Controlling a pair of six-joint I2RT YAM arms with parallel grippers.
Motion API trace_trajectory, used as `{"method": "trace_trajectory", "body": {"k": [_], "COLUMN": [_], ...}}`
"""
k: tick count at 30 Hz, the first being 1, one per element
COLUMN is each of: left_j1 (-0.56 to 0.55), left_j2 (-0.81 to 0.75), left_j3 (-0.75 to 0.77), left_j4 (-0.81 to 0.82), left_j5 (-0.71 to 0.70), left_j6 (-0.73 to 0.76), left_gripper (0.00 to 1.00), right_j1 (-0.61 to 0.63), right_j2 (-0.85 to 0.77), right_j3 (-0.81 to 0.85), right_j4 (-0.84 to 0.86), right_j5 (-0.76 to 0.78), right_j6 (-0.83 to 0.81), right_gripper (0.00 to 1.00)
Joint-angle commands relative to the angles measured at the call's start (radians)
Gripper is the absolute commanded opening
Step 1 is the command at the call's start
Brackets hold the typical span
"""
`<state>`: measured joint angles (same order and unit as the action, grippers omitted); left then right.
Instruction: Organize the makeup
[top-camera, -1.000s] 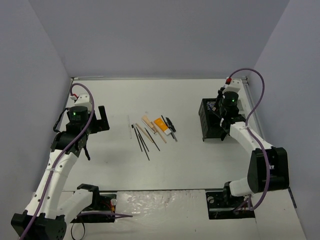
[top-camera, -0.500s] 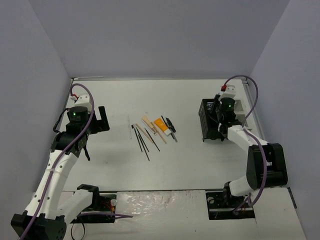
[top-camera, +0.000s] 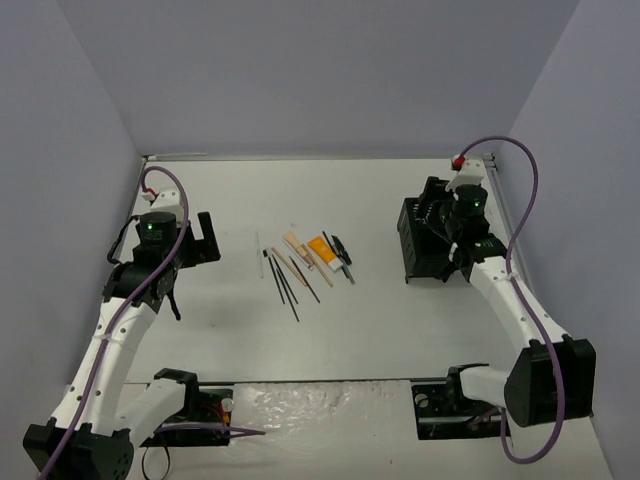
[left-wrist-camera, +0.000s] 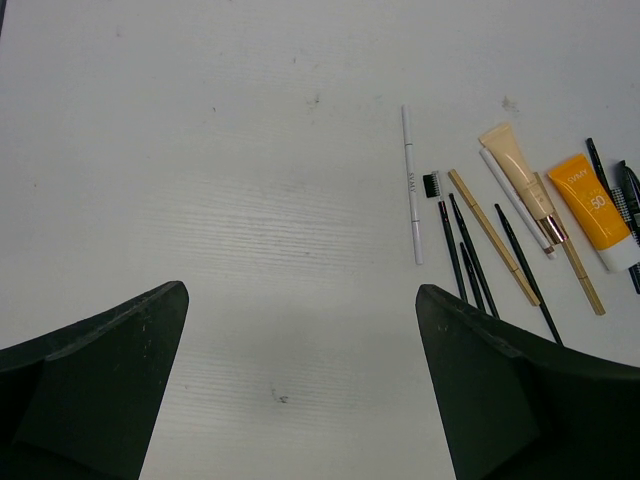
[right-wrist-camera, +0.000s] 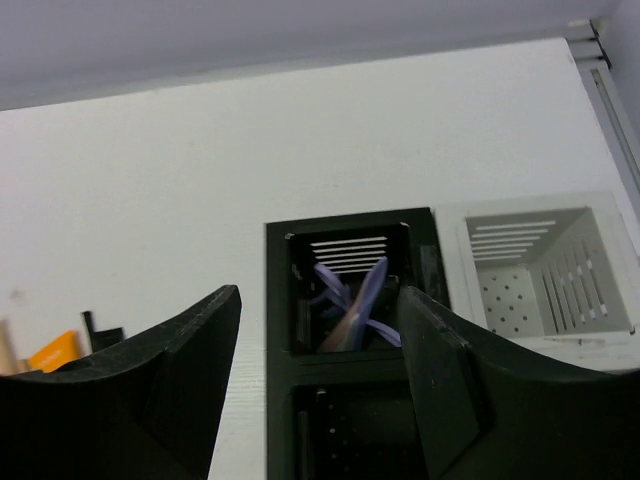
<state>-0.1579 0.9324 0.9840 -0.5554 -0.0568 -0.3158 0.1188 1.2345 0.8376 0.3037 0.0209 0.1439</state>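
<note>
Hanging over the black mesh holder (top-camera: 420, 255) at the right side of the table (top-camera: 380, 320), the right gripper (right-wrist-camera: 320, 300) has its two fingers apart and grips nothing. From its wrist camera, a lavender scissor-like tool (right-wrist-camera: 355, 305) stands tilted inside the far black compartment, below the gap between the fingers; whether either finger touches it cannot be told. A white compartment (right-wrist-camera: 540, 260) adjoins the black one on its right.

The rest of the makeup (top-camera: 305, 262) lies flat in a loose row near the middle of the table, well apart from the holder. The left wrist camera shows a white pencil (left-wrist-camera: 411, 185) at the left end, then a small brush (left-wrist-camera: 432, 183), several thin black pencils (left-wrist-camera: 470, 255), a gold stick (left-wrist-camera: 492, 236), a beige tube (left-wrist-camera: 520, 170) and an orange tube (left-wrist-camera: 588, 205), with more black pieces at the picture's right edge.

The left gripper (left-wrist-camera: 302, 295) hovers above bare table to the left of that row, its fingers spread wide with nothing between them.
</note>
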Motion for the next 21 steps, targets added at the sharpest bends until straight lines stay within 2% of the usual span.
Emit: {"method": "trace_trajectory", "body": {"k": [1,4,11,14,17,21], "left_j1": [0.014,0.015,0.015,0.011,-0.026,-0.099], "left_j2": [0.016,0.029,0.106,0.194,0.293,0.406], "left_j3": [0.018,0.020,0.039,0.054,0.095,0.161], "left_j4": [0.049,0.045,0.006,-0.021,-0.071,-0.105], "left_j5": [0.019,0.028,0.073,0.121,0.140,0.089], "left_j6": [-0.014,-0.016,-0.040,-0.078,-0.108,-0.127], "left_gripper": [0.97,0.97,0.97,0.95,0.94,0.94], "right_j1": [0.086,0.194,0.308,0.349,0.354,0.355], "right_j2": [-0.054,-0.029,0.012,0.016,-0.009,-0.067], "right_j3": [0.148,0.210,0.171,0.140,0.105,0.066], "right_j4": [-0.194,-0.329,-0.383,-0.383,-0.370,-0.355], "right_j5": [-0.061,-0.052,-0.076,-0.071,-0.093,-0.102], "right_j6": [-0.025,-0.037,0.016,0.032,0.048,0.058], "right_gripper": [0.61,0.62,0.62,0.62,0.68,0.78]}}
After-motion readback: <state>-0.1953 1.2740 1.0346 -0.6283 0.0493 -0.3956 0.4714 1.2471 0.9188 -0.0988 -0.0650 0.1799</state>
